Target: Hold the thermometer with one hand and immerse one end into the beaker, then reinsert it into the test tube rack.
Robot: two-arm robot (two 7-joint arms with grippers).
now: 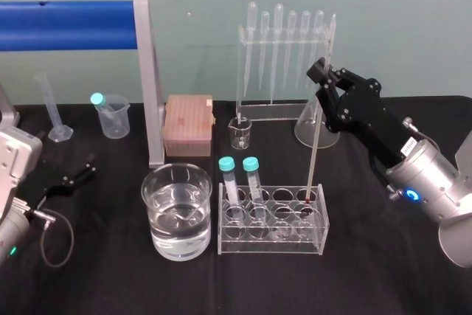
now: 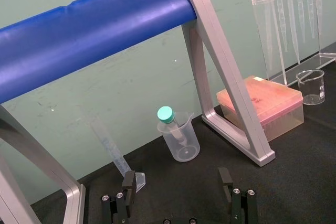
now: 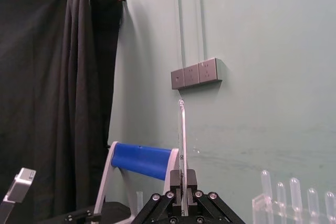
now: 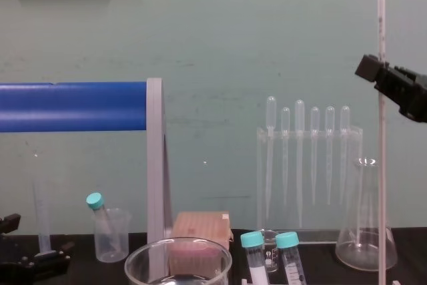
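Thermometer (image 1: 315,145) in right gripper (image 1: 324,77) (scale (image 4: 381,38) unreadable)

Long, thin, whitish glass thermometer (image 1: 316,145), almost upright with a slight lean, red tip down in the rearmost hole at the right end of the test tube rack (image 1: 251,245). Pinched high on its stem, well above the rack, by the black right claw (image 1: 324,75), fingers closed flat against the glass, top end poking out past them. Wide, clear, thick-rimmed beaker (image 1: 158,204), about half full of clear liquid, upright on the tabletop (image 1: 369,271) just left of the rack, apart from the rod.
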